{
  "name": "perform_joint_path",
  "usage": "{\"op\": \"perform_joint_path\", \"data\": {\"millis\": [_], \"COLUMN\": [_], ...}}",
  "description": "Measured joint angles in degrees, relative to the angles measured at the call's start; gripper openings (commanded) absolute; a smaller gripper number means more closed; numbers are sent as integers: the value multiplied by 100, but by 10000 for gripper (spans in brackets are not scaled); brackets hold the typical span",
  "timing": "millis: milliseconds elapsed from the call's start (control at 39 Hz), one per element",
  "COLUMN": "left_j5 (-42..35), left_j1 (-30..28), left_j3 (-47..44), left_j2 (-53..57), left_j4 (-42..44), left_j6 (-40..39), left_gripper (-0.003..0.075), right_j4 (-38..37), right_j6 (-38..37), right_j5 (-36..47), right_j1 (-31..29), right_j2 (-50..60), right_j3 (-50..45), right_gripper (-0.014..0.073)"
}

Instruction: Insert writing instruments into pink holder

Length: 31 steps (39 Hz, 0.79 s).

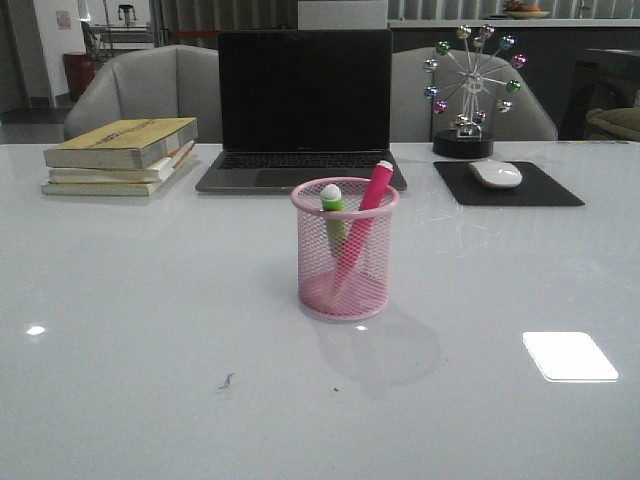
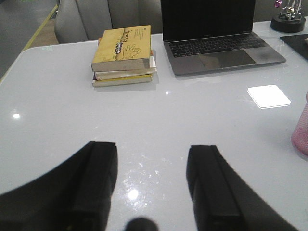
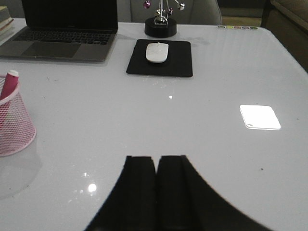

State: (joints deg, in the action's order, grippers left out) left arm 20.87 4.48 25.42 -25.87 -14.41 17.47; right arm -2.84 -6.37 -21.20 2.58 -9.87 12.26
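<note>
Both pens (image 1: pixel 362 215) stand in the pink holder (image 1: pixel 345 250), apart from either gripper (image 3: pixel 157 166).

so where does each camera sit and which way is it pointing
Front view: low at the table's near edge, facing forward at the pink wire-mesh pen cup holding the pink marker and green marker; no robot parts show.
Left wrist view: above the left side, looking at the stacked yellow books; left end effector open.
Right wrist view: above the right side, facing the white mouse; right end effector shut.
All share the black laptop.
</note>
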Motion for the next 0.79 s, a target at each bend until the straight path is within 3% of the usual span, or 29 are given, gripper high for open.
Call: {"op": "perform_joint_path", "data": {"millis": [307, 794], "left_j5": [0, -21], "left_j1": [0, 0], "left_j3": [0, 0], "left_j2": [0, 0], "left_j4": [0, 0], "left_j6": [0, 0], "left_gripper": [393, 393], "right_j4": [683, 660], "right_j6": [-26, -26], "right_j5": [1053, 871], "right_j1": [0, 0], "right_j2": [954, 1039], "right_j3": [-1350, -1398], "right_gripper": [22, 22]}}
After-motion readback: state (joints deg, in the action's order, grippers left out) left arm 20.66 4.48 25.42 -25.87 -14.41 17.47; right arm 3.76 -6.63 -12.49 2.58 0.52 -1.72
